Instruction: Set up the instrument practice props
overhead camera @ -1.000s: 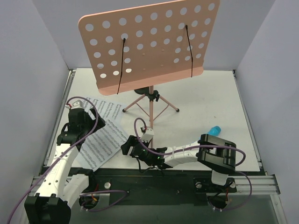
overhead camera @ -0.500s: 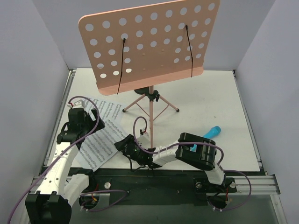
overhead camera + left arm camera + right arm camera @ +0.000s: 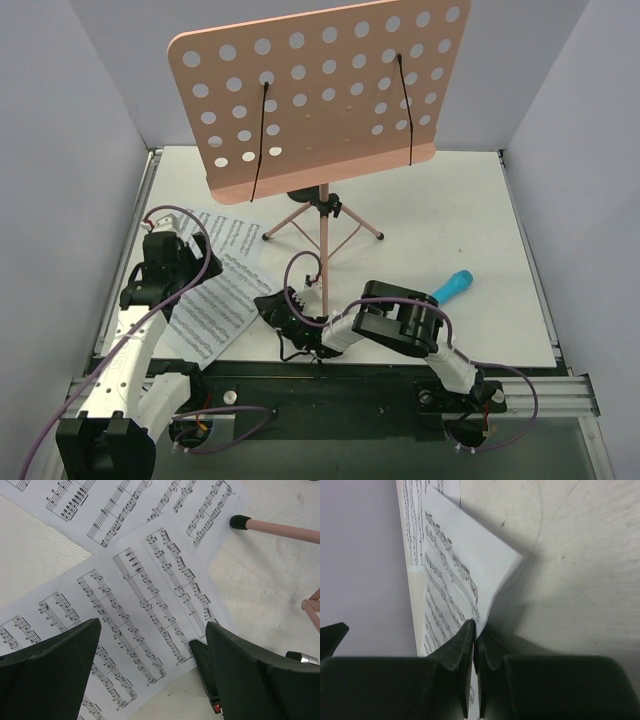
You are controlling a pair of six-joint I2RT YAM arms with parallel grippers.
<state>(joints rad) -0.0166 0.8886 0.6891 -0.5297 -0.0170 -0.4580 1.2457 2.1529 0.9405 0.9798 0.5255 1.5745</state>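
Two sheets point(image 3: 225, 300) slant diagonally near the counter's point(image 3: 450, 200) left edge (open counter rightward); right end effector point(image 3: 475, 627) pinches one's edge, left end effector point(image 3: 152, 630) gapes wide.

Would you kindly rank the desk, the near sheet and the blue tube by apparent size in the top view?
1. desk: clearly the largest, though it stands raised toward the camera, which inflates it.
2. near sheet
3. blue tube: the smallest by far.
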